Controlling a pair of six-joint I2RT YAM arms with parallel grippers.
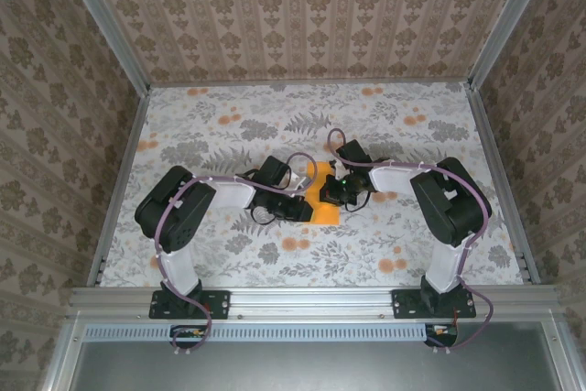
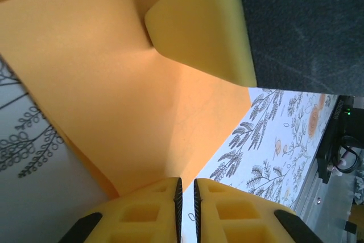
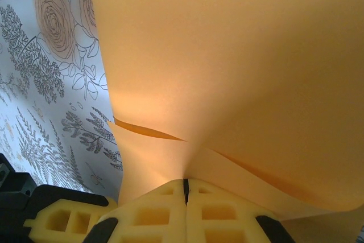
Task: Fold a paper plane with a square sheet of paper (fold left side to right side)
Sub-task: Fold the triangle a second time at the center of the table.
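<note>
The square sheet of paper (image 1: pixel 322 202) is bright orange and sits mid-table between my two grippers, partly folded and lifted. In the right wrist view the paper (image 3: pixel 227 55) curves in layers down into my right gripper (image 3: pixel 186 181), which is shut on its edge. In the left wrist view my left gripper (image 2: pixel 185 181) has its pads a narrow gap apart; the table shows through the gap. The paper (image 2: pixel 114 83) rests against the left finger's tip, not between the pads. A yellow finger (image 2: pixel 202 27) of the right gripper presses the sheet from above. From above, the left gripper (image 1: pixel 298 210) and right gripper (image 1: pixel 341 191) meet at the sheet.
The table (image 1: pixel 229 125) carries a grey leaf print with small orange flower blotches (image 1: pixel 295 244). Patterned walls and an aluminium frame (image 1: pixel 311 298) close the space in. The left gripper's yellow finger (image 3: pixel 57 220) shows at the lower left of the right wrist view.
</note>
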